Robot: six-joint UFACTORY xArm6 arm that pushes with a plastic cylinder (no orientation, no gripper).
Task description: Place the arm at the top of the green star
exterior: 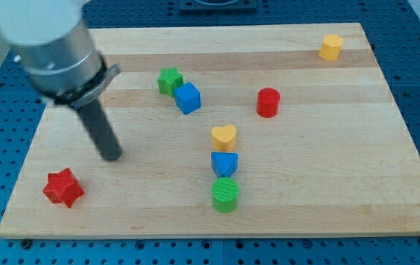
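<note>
Tip: my tip (112,156) is moving low on the board's left part, well apart from every block; the red star (63,187) sits nearest, below-left of it.

Green star: the green star (170,79) is found up toward the view's top, left of centre, touching or just beside the blue cube (187,98) at its lower right.

Jaws: none fitted here, so nothing is clenched or held; it's just a bare rod.

Handling: the star looks like light, stiff plastic, so it'd probably be slid by the slightest bump. No hold is needed, only the spot just above its top edge.

Approach: a swing up and right is called for, kept clear of the star.

Others: yellow heart (223,136), blue block (224,163), green cylinder (225,193), red cylinder (268,101), yellow block (331,46), all well away.
</note>
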